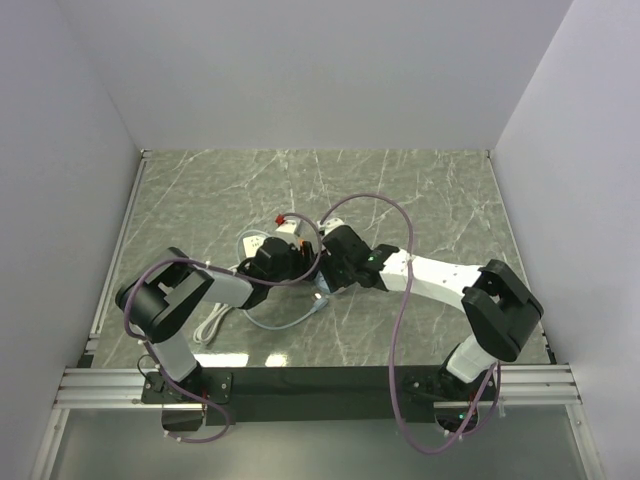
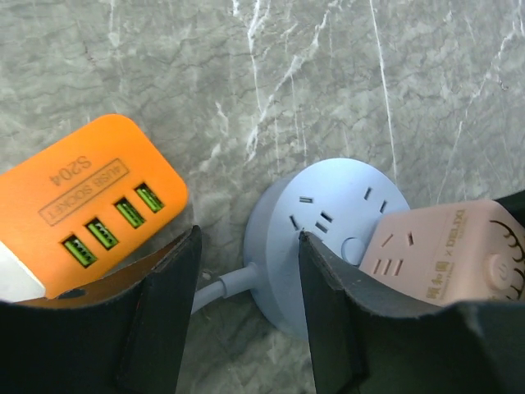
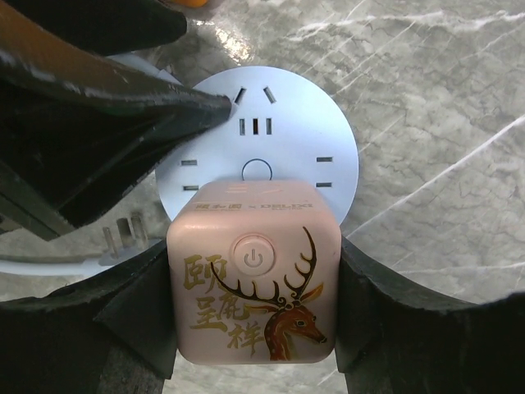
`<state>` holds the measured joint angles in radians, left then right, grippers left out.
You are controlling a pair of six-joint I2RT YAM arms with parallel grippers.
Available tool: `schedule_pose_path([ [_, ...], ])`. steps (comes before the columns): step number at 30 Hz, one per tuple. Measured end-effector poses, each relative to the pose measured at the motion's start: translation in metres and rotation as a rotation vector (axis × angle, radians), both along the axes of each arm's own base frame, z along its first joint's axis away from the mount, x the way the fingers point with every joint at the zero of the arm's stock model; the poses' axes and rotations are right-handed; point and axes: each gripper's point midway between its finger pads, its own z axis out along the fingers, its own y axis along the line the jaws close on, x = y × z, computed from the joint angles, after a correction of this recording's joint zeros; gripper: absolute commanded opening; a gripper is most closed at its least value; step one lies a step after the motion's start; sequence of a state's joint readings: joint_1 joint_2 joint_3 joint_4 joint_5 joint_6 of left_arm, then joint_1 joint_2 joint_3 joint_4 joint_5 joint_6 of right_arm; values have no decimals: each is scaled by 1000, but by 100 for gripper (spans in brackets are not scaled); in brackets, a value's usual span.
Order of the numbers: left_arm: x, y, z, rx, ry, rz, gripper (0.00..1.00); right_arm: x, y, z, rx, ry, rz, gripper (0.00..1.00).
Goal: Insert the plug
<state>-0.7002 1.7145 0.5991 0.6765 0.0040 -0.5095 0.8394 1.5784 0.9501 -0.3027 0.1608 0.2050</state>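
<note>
i see the right tool (image 3: 254,316) closed on the pink cube plug (image 3: 254,271), one finger on each side of it. the face with the golden deer and the power button is turned to the wrist camera. the cube sits over the near part of the round blue socket (image 3: 283,123) and covers its edge. i cannot tell if its pins are in the holes or only above them (the body of the cube hides the contact). from the left wrist camera the cube looks tilted over the rim of the disc.

the left tool (image 2: 250,271) stands about half wide and holds nothing. in the gap between its fingers part of the blue disc, the grey marble desk (image 2: 246,82) and the socket's pale cable (image 2: 221,289) show. one finger (image 2: 328,328) lies over the side of the disc away from the cube, and in the right wrist view its tip seems to touch the top face of the socket. an orange usb block (image 2: 90,205) lies just beside the other finger, apart from the disc. a loose plug with bare metal pins (image 3: 123,234) lies on the desk near the disc.
</note>
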Motion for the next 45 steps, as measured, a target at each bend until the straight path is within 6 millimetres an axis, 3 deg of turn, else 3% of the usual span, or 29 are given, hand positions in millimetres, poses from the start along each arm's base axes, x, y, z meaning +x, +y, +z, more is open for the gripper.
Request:
schedule_pose_path([
  [21, 6, 10, 0, -12, -2, 18, 56, 2, 13, -13, 64, -16, -107, 0],
  [32, 10, 20, 1, 9, -23, 47, 57, 11, 34, -20, 115, -51, -102, 0],
  [39, 11, 31, 2, 14, -23, 74, 57, 13, 44, -20, 143, -81, -99, 0],
  [43, 10, 33, 5, 14, -21, 76, 58, 14, 46, -9, 169, -99, -103, 0],
  [44, 9, 33, 5, 14, -21, 75, 58, 14, 46, -8, 170, -97, -106, 3],
  [45, 9, 33, 5, 14, -20, 74, 58, 13, 45, -7, 171, -94, -109, 14],
])
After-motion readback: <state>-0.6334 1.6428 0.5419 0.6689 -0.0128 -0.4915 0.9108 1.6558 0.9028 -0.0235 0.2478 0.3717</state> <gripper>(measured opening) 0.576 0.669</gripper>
